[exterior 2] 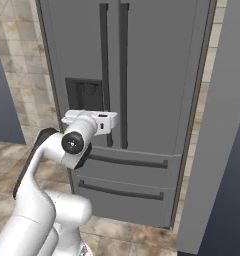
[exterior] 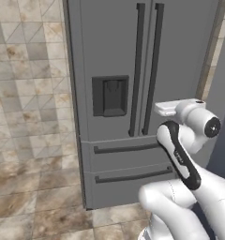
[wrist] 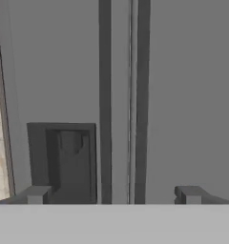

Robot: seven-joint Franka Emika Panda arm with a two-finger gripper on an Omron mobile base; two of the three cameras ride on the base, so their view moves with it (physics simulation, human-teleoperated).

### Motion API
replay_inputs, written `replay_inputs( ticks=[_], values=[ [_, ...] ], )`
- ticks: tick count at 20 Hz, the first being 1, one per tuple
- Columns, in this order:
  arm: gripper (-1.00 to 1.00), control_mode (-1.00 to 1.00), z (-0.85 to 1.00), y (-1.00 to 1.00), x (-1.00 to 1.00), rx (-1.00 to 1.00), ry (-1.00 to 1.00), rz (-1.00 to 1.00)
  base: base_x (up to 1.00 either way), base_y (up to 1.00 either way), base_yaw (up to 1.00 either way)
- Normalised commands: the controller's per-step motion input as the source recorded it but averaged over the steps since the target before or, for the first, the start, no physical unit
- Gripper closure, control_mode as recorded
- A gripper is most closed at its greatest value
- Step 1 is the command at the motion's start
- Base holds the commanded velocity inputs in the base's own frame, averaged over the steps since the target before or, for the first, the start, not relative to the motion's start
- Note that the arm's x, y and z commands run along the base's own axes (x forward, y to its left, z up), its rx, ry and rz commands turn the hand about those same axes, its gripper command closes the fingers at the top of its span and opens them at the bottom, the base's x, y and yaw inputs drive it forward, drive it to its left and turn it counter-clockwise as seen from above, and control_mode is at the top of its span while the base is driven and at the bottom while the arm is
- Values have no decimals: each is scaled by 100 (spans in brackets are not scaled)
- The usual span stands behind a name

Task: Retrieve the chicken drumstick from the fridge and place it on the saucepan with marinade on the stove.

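Right now your drumstick is out of sight: the fridge [exterior: 133, 93] has both doors shut, so judge it to be somewhere behind them, and which shelf you cannot tell. That makes the doors the first thing to deal with, and the two handles the part that matters.

Both handles [wrist: 105, 95] run straight up and down, side by side at the seam between the doors, with the dark dispenser [wrist: 64, 162] on the left door beside them. Below them lie the two drawers [exterior 2: 127, 175], each with a level bar.

Your end effector [wrist: 111, 195] points squarely at the fridge front, and its jaws stand wide with nothing between them. In the hand view the pair of handles rises between the two fingertips [wrist: 37, 194], so the seam sits nearly dead ahead, a touch right of centre. From the base views the hand [exterior 2: 99, 121] hangs short of the door at about the dispenser's lower edge, clear of the steel.

Since the handles are vertical and the jaws spread sideways, you are already turned the right way to straddle one. Pick one, shift sideways onto it, then drive forward.
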Motion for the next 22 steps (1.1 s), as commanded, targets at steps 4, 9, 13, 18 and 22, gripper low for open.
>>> replay_inputs(
  ticks=[4, 9, 13, 18, 22],
  values=[
    [-100, -100, 10, -37, 43, 0, 0, 0, 0, 0, 0],
    [-100, -100, 14, -31, 38, 2, 0, 0, 0, 0, 0],
    [-100, -100, 0, -2, 59, 0, 3, 0, 0, 0, 0],
    [-100, -100, 0, 0, 67, 0, 3, 0, 0, 0, 0],
    [-100, -100, 0, 0, 71, 0, 1, 0, 0, 0, 0]
  ],
)
